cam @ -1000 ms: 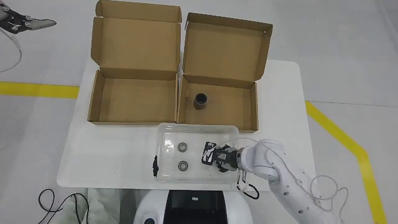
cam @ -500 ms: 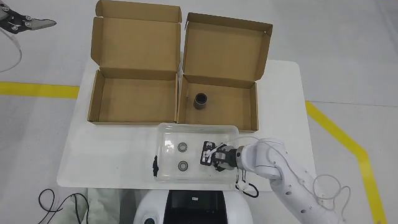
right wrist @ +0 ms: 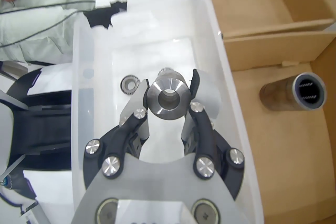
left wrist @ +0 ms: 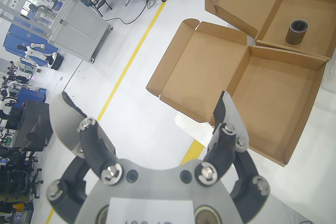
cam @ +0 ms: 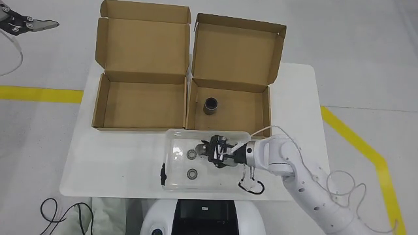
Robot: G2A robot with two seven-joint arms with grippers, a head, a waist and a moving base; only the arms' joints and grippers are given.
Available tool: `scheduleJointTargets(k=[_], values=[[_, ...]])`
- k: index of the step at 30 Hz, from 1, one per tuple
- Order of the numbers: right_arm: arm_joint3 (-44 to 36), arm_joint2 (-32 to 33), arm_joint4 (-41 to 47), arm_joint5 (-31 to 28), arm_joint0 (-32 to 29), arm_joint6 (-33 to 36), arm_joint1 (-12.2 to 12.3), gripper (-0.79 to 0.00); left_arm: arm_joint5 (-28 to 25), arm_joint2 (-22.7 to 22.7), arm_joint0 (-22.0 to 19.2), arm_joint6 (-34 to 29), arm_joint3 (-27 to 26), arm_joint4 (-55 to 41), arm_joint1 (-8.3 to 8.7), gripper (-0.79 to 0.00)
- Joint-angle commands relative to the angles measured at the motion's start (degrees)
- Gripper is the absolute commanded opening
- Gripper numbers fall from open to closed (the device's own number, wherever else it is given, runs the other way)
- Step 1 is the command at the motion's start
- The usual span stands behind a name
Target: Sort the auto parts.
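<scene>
Right gripper [right wrist: 168,89] was clamped on a silver metal sleeve [right wrist: 168,100], one finger against each side of it and its bored end facing back toward the wrist. The gripper was at the clear bin [right wrist: 78,78]; whether the sleeve had left the bin floor could not be told. A small ring bearing [right wrist: 129,85] lay just beside one finger, on the side away from the cartons, and a second ring [cam: 192,173] lay a little farther off.

Past the bin wall on the gripper's other side stood the right-hand box [cam: 248,114], holding a dark cylinder [right wrist: 291,95]. The left-hand box [cam: 144,104] beside it held nothing. The left gripper [left wrist: 143,101] hung well away from the table, fingers spread wide.

By my judgement the pick was made and the carry was due. The sleeve needed raising above the bin rim, then crossing to the box with the cylinder, probably its like, and releasing low enough that it would not roll.
</scene>
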Motion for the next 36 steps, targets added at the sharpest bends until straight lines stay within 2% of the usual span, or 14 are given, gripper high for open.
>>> scheduleJointTargets(k=[1, 4, 7, 12, 21, 27, 36], values=[[0.0, -0.2, -1.2, 0.6, 1.0, -4.9, -0.3, -0.785, 0.0, 0.0, 0.0, 0.0, 0.0, 0.0, 0.00, 0.000], [-0.4, -0.3, -1.8, -0.2, 2.7, -12.5, -0.7, -0.785, 0.0, 0.0, 0.0, 0.0, 0.0, 0.0, 0.00, 0.000], [-0.5, 0.5, -3.2, 0.5, 4.5, -16.5, -0.9, -0.785, 0.0, 0.0, 0.0, 0.0, 0.0, 0.0, 0.00, 0.000], [-2.4, 2.0, -4.0, 2.7, 6.1, -18.5, -1.0, -0.785, 0.0, 0.0, 0.0, 0.0, 0.0, 0.0, 0.00, 0.000], [-2.3, 3.4, -0.3, -0.5, 10.6, -24.1, -1.4, -0.785, 0.0, 0.0, 0.0, 0.0, 0.0, 0.0, 0.00, 0.000], [-2.8, 6.4, 1.2, -1.1, 13.1, -30.5, -1.5, -0.785, 0.0, 0.0, 0.0, 0.0, 0.0, 0.0, 0.00, 0.000], [-7.8, 10.3, 2.0, -0.2, 14.3, -31.4, -1.3, -0.785, 0.0, 0.0, 0.0, 0.0, 0.0, 0.0, 0.00, 0.000]])
